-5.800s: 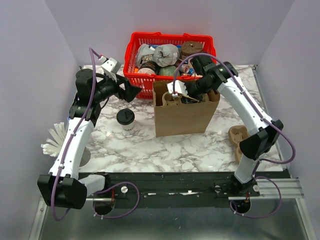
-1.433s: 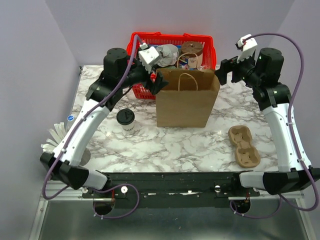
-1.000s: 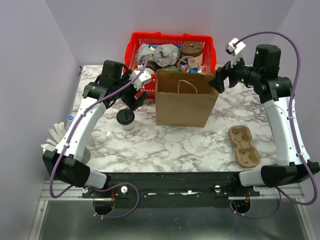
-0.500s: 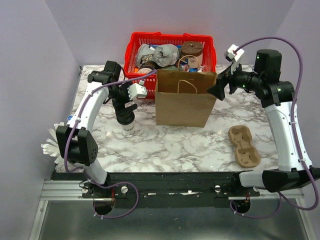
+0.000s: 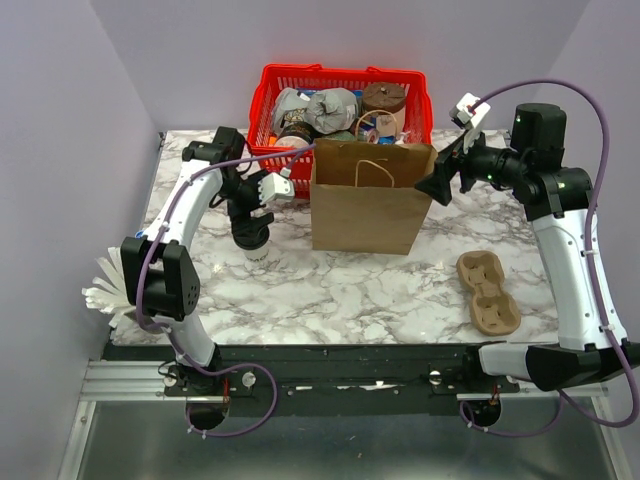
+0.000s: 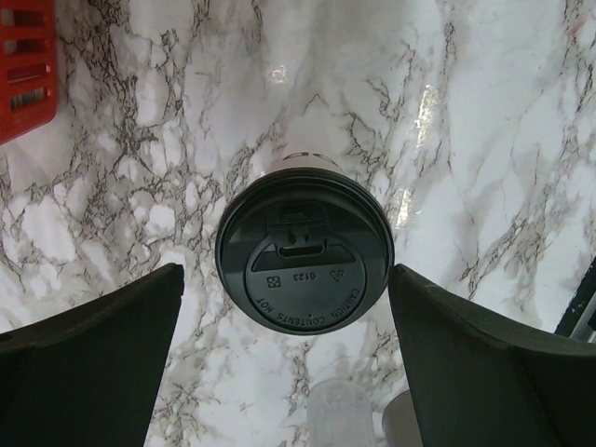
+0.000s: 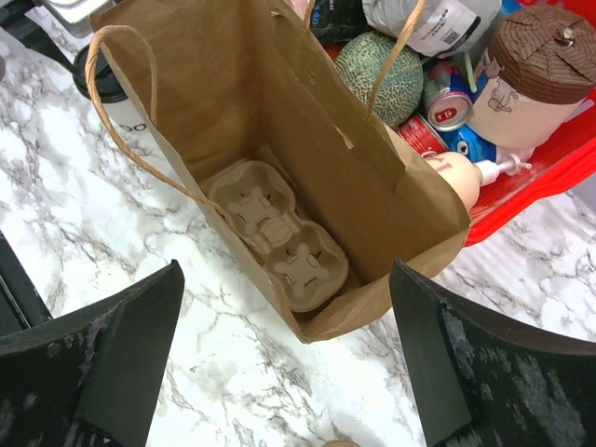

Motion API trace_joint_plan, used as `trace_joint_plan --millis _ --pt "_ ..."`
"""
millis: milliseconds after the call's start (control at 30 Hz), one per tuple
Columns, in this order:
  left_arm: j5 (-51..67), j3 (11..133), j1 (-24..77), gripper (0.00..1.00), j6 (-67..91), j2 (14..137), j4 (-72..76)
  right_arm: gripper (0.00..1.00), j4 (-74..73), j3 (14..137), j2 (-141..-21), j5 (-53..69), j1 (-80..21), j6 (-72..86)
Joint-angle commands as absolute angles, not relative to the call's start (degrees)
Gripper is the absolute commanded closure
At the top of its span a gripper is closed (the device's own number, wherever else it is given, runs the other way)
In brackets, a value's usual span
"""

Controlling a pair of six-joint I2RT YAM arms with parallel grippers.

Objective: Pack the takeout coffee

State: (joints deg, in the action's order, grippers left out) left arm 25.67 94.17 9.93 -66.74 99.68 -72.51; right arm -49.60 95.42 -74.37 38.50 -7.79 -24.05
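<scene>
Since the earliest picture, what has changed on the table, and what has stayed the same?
The left end effector swung from the red basket down over the coffee cup, open astride its lid, not gripping. The right end effector withdrew from the paper bag to its right corner, open; a cup carrier lies inside. Cup, basket and the second carrier stayed put.

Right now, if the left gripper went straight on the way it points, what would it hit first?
The black lid of the takeout coffee, which sits centred under the open left gripper pointing down at it. How much gap remains is hard to judge.
</scene>
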Motion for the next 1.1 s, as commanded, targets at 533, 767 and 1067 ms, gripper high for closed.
trace_joint_plan --millis 533,767,1067 --pt "27.0 89.7 9.1 0.02 -66.7 99.7 -68.6 0.00 -50.0 96.2 -76.8 40.1 -7.6 -24.4" --pt "26.5 88.1 9.1 0.02 -66.3 99.1 -67.1 0.00 -49.9 96.2 -77.4 40.3 -7.6 -24.3" --pt "26.5 87.5 9.1 0.03 -66.8 98.9 -67.5 0.00 -49.7 96.2 -77.5 40.4 -7.6 -24.1"
